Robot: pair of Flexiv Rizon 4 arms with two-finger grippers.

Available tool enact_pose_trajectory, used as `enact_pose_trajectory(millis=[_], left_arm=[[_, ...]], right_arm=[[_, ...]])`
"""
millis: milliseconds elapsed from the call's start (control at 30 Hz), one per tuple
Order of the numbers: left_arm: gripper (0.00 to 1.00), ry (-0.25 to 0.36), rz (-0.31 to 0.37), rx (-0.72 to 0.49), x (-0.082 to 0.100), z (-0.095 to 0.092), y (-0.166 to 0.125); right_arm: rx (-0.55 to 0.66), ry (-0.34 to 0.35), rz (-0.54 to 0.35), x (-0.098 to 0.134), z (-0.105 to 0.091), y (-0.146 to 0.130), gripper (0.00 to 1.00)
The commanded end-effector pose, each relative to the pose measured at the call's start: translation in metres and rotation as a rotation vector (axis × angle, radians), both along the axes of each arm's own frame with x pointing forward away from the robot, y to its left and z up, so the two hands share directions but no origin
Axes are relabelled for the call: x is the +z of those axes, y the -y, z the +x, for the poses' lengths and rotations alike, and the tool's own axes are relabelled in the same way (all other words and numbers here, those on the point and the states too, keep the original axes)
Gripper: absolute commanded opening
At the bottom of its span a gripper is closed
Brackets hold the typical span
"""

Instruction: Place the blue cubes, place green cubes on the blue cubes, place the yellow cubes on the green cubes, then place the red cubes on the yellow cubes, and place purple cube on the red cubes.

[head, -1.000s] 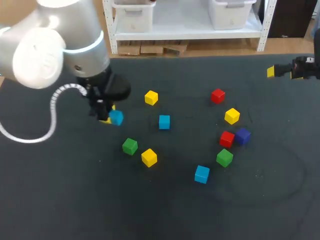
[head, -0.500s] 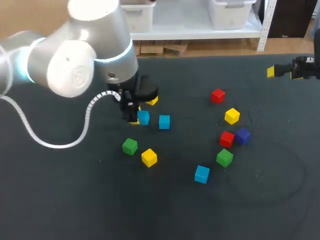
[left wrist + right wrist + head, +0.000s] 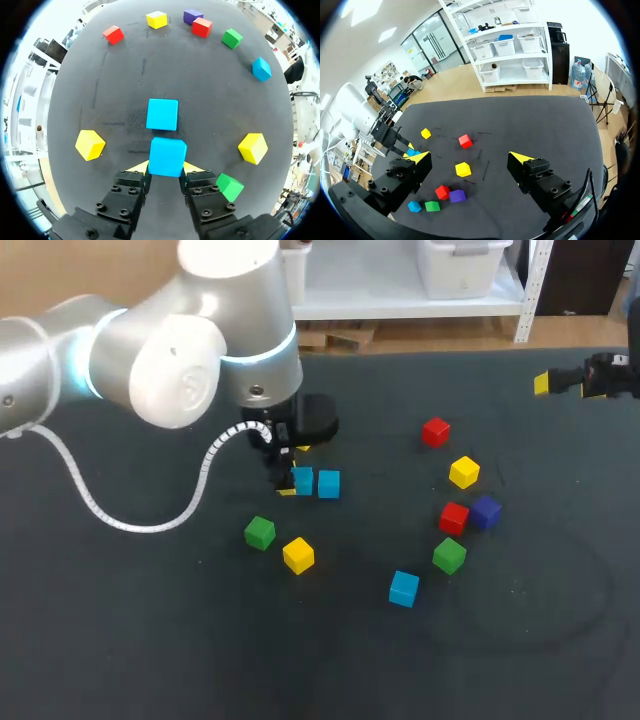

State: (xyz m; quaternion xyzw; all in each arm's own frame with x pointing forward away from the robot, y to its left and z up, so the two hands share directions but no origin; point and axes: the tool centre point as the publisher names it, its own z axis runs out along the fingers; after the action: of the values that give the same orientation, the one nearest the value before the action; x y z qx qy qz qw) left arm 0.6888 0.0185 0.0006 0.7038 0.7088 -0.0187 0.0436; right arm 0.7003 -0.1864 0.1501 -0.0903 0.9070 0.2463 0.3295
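Two grippers, one loaded.
Left gripper (image 3: 166, 168) clamped on held blue cube (image 3: 167, 156), just beside second blue cube (image 3: 162, 114); right gripper (image 3: 470, 157) spread, empty.

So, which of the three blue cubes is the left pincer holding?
The blue cube clamped in the left pincer, beside a second blue cube; the third blue cube lies apart.

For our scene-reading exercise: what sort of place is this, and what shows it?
Probably a robotics lab bench: the left gripper shut on a blue cube, the right gripper open at a dark table, and coloured cubes scattered on it.
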Motion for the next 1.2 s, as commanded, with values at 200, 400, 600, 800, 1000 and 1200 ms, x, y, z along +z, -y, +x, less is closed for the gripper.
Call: enact_pose_trajectory(millis=[200, 400, 600, 800, 1000, 1200], left_arm=[[0.0, -0.012, 0.017, 0.017, -0.006, -0.003, 0.001], [0.0, -0.015, 0.026, 0.028, -0.007, -0.002, -0.004], [0.0, -0.016, 0.031, 0.031, -0.008, 0.002, -0.005], [0.0, -0.021, 0.027, 0.032, -0.012, 0.004, -0.004], [0.0, -0.028, 0.026, 0.033, -0.012, 0.005, -0.004], [0.0, -0.032, 0.029, 0.037, -0.013, 0.007, -0.005]], right_arm=[[-0.004, 0.0, -0.003, 0.0, 0.0, -0.001, 1.0], [-0.004, 0.0, -0.003, 0.0, 0.0, -0.001, 1.0], [-0.004, 0.0, -0.003, 0.0, 0.0, -0.001, 1.0], [-0.004, 0.0, -0.003, 0.0, 0.0, -0.001, 1.0], [-0.004, 0.0, -0.003, 0.0, 0.0, -0.001, 1.0], [-0.004, 0.0, -0.003, 0.0, 0.0, -0.001, 1.0]])
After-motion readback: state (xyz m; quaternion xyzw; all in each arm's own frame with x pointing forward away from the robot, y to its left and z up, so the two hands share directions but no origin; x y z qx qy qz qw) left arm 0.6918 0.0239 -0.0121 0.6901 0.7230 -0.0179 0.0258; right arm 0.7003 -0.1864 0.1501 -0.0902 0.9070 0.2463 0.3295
